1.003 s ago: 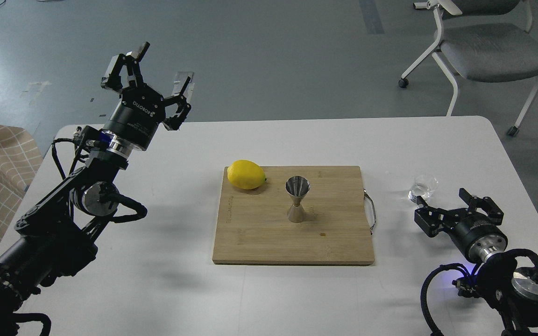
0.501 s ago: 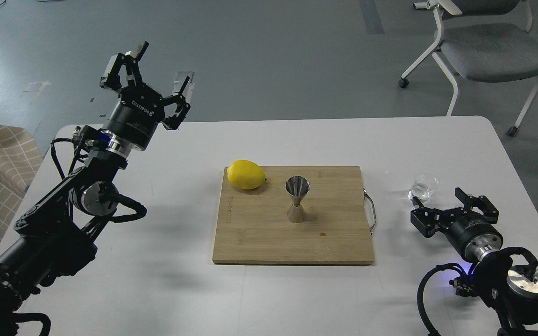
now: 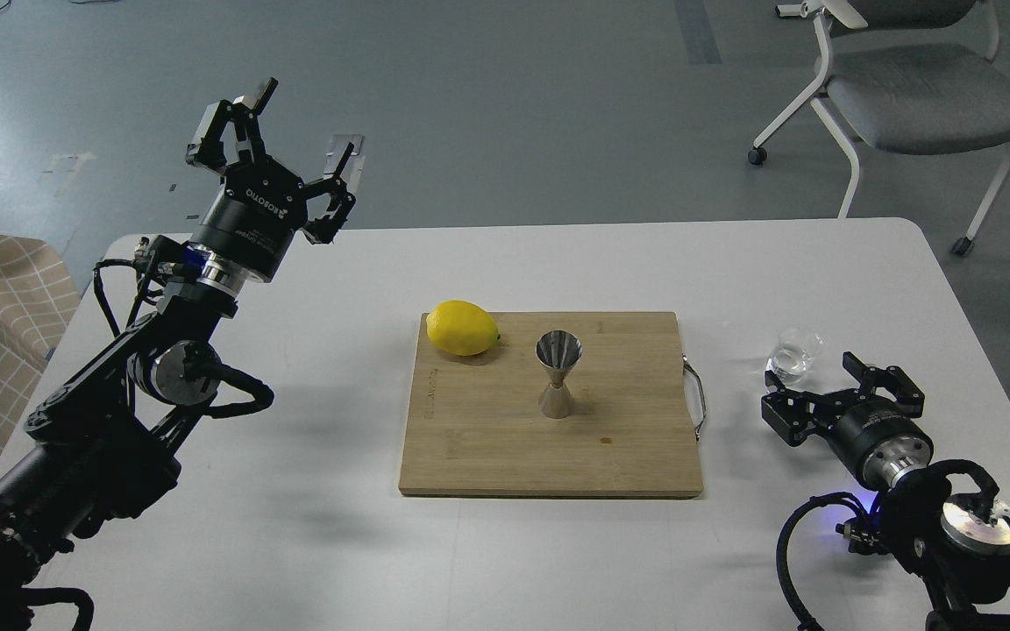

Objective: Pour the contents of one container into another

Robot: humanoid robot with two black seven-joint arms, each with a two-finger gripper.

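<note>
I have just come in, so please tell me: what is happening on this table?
The right gripper is open, low beside the glass on the table, not gripping it. The steel jigger stands upright on the wooden board near a lemon. The left gripper is open, raised, holding nothing. Nothing is poured yet.

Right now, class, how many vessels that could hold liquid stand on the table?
2. The steel jigger stands upright on the wooden board, right of the lemon. The glass tumbler stands on the table off the board's right side.
</note>
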